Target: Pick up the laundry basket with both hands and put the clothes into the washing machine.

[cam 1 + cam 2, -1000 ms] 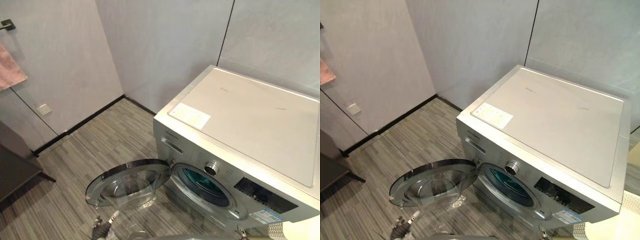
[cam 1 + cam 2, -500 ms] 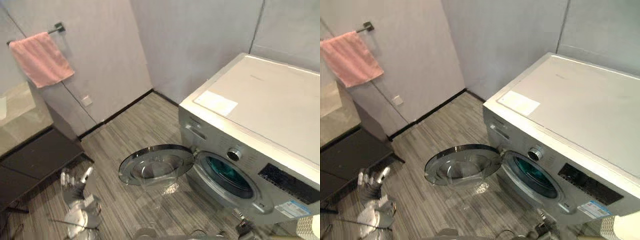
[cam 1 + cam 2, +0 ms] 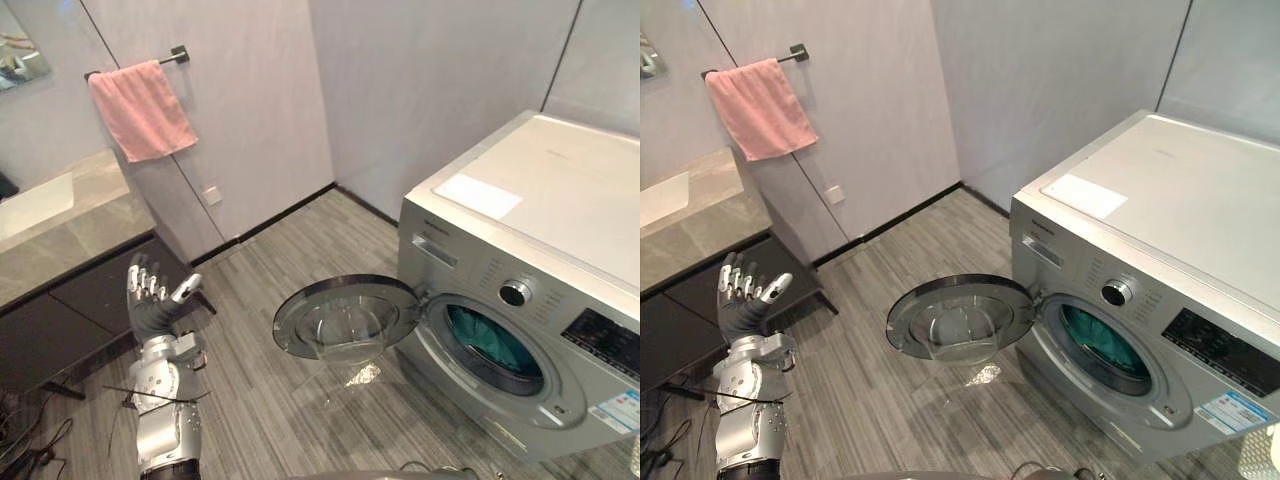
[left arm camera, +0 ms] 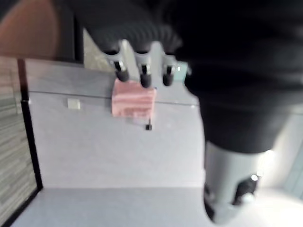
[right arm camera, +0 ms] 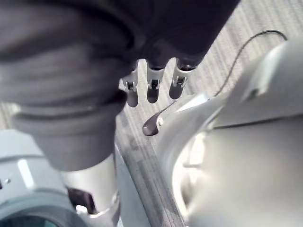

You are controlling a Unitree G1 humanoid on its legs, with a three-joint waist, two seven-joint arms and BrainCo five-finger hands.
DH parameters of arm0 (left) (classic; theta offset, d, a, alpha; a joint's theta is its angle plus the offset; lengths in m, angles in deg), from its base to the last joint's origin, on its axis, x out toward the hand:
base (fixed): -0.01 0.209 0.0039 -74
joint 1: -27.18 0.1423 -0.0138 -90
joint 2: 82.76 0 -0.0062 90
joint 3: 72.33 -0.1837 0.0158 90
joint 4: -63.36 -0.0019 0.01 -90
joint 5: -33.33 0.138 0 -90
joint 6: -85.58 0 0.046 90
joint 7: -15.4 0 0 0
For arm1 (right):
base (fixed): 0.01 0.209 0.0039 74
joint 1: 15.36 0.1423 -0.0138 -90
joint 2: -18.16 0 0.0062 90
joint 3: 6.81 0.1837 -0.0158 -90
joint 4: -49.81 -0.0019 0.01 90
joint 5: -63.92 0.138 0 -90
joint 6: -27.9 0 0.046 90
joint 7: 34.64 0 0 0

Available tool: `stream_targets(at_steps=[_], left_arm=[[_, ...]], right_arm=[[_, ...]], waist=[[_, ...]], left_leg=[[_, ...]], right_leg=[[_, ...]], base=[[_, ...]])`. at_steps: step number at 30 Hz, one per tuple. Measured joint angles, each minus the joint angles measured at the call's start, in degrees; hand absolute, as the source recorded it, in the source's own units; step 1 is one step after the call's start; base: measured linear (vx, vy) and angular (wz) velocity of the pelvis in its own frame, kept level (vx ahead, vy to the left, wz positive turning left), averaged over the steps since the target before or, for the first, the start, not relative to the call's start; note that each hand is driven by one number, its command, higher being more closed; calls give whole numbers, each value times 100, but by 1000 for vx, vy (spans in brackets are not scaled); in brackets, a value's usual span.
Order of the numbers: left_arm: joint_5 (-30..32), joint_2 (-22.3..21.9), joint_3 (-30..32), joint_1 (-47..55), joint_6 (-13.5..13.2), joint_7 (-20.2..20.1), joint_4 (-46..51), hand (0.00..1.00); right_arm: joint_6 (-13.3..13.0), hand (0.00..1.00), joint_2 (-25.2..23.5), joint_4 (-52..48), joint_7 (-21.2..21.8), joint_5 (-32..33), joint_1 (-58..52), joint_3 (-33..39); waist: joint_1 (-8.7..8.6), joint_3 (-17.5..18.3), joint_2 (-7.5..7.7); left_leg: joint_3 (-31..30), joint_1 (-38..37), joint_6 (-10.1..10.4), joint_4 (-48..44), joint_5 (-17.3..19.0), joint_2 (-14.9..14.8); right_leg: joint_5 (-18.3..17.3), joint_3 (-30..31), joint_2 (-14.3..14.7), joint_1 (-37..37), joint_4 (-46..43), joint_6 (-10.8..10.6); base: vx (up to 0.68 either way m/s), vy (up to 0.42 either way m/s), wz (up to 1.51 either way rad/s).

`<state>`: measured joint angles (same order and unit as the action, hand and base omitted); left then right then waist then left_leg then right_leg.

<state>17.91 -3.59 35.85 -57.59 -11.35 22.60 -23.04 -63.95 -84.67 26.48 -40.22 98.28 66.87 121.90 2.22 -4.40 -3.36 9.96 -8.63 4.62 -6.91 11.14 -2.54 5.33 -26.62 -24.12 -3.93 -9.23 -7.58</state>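
**Left robot hand (image 3: 150, 305) raised, fingers spread, nothing held; washing machine (image 3: 540, 190) open to the right.**
The washing machine is set on the striped floor (image 3: 260, 400) against the wall. Its round door (image 3: 345, 318) is swung wide open, well apart from the left robot hand. The right robot hand (image 5: 149, 87) is seen with fingers relaxed and apart, nothing clamped. A pink towel (image 3: 142, 108) is hung on a wall rail.

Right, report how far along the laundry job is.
Done: the washing machine has its door open, drum exposed. In hand: nothing; the left hand is raised, open and empty, by the dark cabinet, and the right hand is open too. Left: nothing; the clothes are already in the drum.
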Motion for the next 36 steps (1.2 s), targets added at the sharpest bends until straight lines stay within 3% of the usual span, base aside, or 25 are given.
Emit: stream_targets(at_steps=[1, 2, 4, 5, 6, 7, 8, 9, 11, 13, 15, 17, 21, 25, 27, 31, 34, 36], left_arm=[[15, 113, 23, -4, -4, -38, -86, 0], [16, 298, 61, -16, 6, -78, -248, 0], [36, 437, 207, -150, 81, -80, -488, 0], [39, 451, 246, -241, 111, -77, -547, 0], [145, 549, 311, -430, 154, -67, -701, 0], [225, 724, 328, -593, 203, -65, -918, 0], [256, 807, 369, -649, 221, -60, -987, 0], [258, 852, 429, -661, 222, -49, -1014, 0], [264, 922, 456, -742, 267, -51, -1208, 0], [328, 944, 517, -1009, 347, -41, -1514, 0], [403, 945, 523, -1109, 398, 19, -1554, 0], [451, 945, 533, -1191, 399, 46, -1555, 0], [323, 955, 633, -1448, 371, 91, -2180, 0], [8, 1070, 635, -1930, 386, 178, -2610, 0], [-69, 1369, 637, -2353, 389, 200, -2852, 0], [-97, 2472, 593, -4006, 389, 358, -3817, 0], [-437, 2837, 449, -4955, 392, 406, -4508, 0], [-568, 2837, 449, -5208, 394, 401, -4663, 0]], right_arm=[[4, 0, -55, -21, 66, 0, -24, -27], [21, 0, -98, -69, 95, -1, -40, -80], [25, 0, -123, -169, 168, -4, -86, -76], [24, 0, -132, -211, 193, -5, -137, -30], [26, 0, -178, -218, 201, -4, -193, 148], [26, 0, -245, -222, 204, 0, -341, 256], [21, 0, -263, -225, 205, 0, -407, 342], [-4, 0, -248, -238, 207, 0, -389, 446], [-16, 0, -188, -220, 224, 1, -380, 725], [-20, 0, -66, -170, 237, 13, -355, 997], [-19, 0, 117, -36, 267, 36, -123, 1102], [-17, 0, 190, -38, 321, 35, 23, 1101], [-19, 0, 185, -290, 328, 83, 445, 905], [-39, 0, 163, -793, 335, 262, 666, 303], [-121, 0, 173, -1140, 338, 343, 795, 93], [-281, 0, 181, -1678, 340, 576, 1253, -155], [-315, 0, 160, -1901, 312, 791, 1238, -250], [-345, 0, 123, -2095, 308, 896, 1148, -331]], waist=[[4, 21, 59], [6, 44, 136], [-15, 25, 224], [-35, 42, 193], [-138, -2, 220], [-237, 36, 376], [-243, 87, 486], [-260, 95, 542], [-281, 101, 555], [-223, 203, 632], [-147, 223, 572], [-143, 247, 504], [-153, 238, 532], [-208, -80, 807], [-259, -336, 923], [-299, -968, 1063], [-312, -1204, 1153], [-341, -1311, 1176]], left_leg=[[185, 34, -9, 2, 4, 16], [460, 94, -28, 9, 13, -26], [765, 96, -66, 2, 28, -166], [806, 95, -100, -8, 11, -251], [849, 102, -123, -100, 14, -388], [764, 108, -68, -251, 77, -543], [745, 152, 2, -374, 157, -658], [724, 217, 83, -493, 236, -748], [612, 351, 196, -577, 294, -850], [563, 416, 333, -355, 82, -839], [599, 511, 318, -292, -29, -857], [617, 539, 327, -301, -60, -919], [803, 619, 326, -313, -60, -946], [785, 1017, 280, -713, -29, -951], [743, 1466, 157, -1148, 62, -1017], [741, 2702, 85, -2112, 384, -1348], [753, 3243, -2, -2530, 579, -1521], [772, 3467, -61, -2722, 687, -1652]], right_leg=[[17, 0, 13, -78, 141, 27], [65, -25, 57, -197, 311, 184], [-274, -291, 223, -258, 499, 649], [-373, -347, 259, -273, 402, 785], [-415, -253, 226, -462, -497, 839], [-493, -128, 326, -414, -1531, 779], [-855, -66, 485, -362, -1897, 650], [-976, 84, 613, -407, -2006, 608], [-1051, 339, 815, -474, -2011, 492], [-1307, 293, 959, -375, -1509, 385], [-1300, 356, 1115, -343, -1046, 337], [-1189, 388, 1234, -338, -835, 350], [-903, 492, 1377, -339, -376, 336], [-508, 464, 1419, -359, 157, 325], [-334, 448, 1441, -539, 286, 355], [353, 559, 1698, -1283, 688, 520], [849, 649, 1828, -1603, 998, 548], [1116, 653, 1911, -1710, 1166, 548]], base=[[-127, 115, -99], [-134, 106, -129], [-76, 51, -98], [-38, 46, -36], [-16, 33, 2], [25, -10, 13], [65, -73, 11], [83, -110, -1], [94, -92, 13], [152, -107, 3], [130, -102, -23], [113, -40, -23], [51, 27, -26], [-38, 54, -4], [-122, 31, -3], [-208, 32, -31], [-181, 77, -35], [-137, 80, -31]])
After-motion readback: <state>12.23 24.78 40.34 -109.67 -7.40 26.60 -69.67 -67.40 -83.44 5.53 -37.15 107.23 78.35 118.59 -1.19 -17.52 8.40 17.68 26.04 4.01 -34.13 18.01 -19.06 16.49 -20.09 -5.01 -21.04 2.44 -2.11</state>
